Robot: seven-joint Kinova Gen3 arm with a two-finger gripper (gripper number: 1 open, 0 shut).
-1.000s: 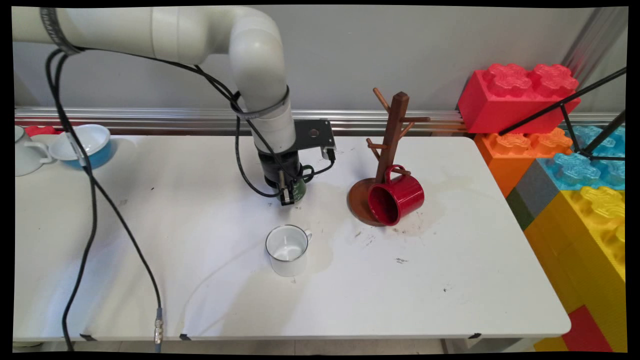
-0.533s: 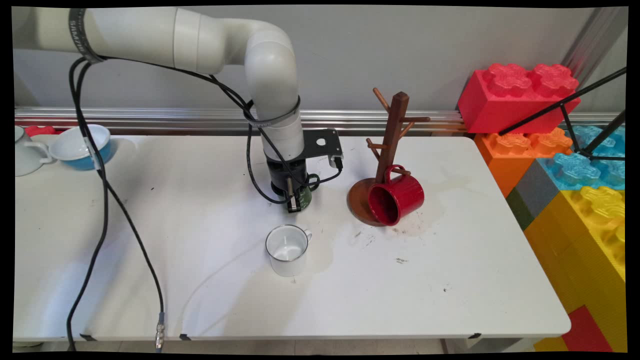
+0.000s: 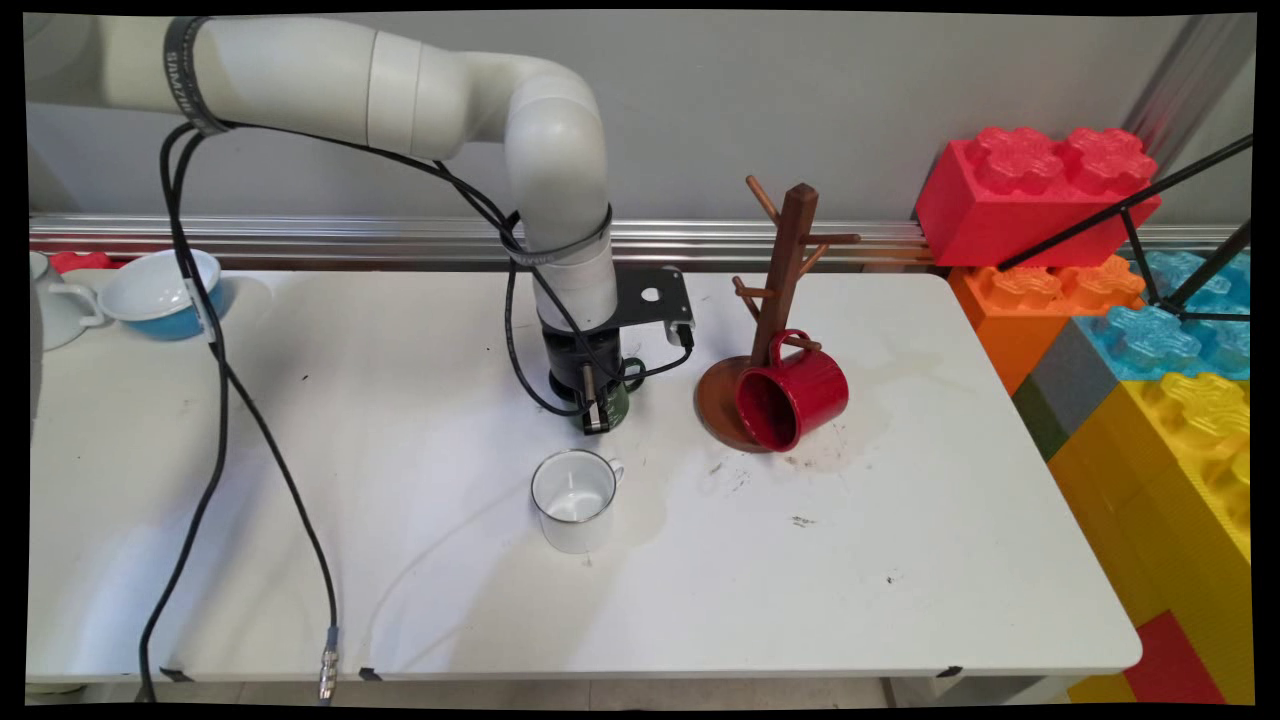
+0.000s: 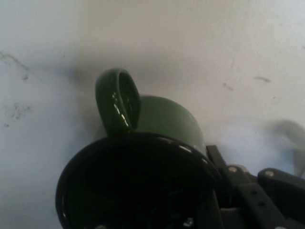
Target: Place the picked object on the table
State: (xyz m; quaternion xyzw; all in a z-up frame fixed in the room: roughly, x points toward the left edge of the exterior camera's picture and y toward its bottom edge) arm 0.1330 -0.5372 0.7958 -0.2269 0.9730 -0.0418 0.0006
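My gripper [image 3: 597,404] points down over the middle of the white table [image 3: 900,560] and is shut on a dark green mug [image 3: 618,397]. In the hand view the green mug [image 4: 167,119] fills the lower half, its black inside toward the camera and its handle pointing up. One finger [image 4: 243,191] lies outside the rim on the right; the other is hidden in the dark inside. A white mug [image 3: 574,497] stands upright just in front of the gripper, apart from it.
To the right stands a brown wooden mug tree [image 3: 785,265], with a red mug [image 3: 795,392] hanging by its handle from a low branch. A blue bowl [image 3: 160,290] and a white cup [image 3: 50,310] sit at the far left. Large toy bricks [image 3: 1130,300] flank the right edge. Black cables [image 3: 215,400] hang left.
The arm has carried the green mug a short way right and toward the table's near side, closer to the mug tree. The other things have not moved.
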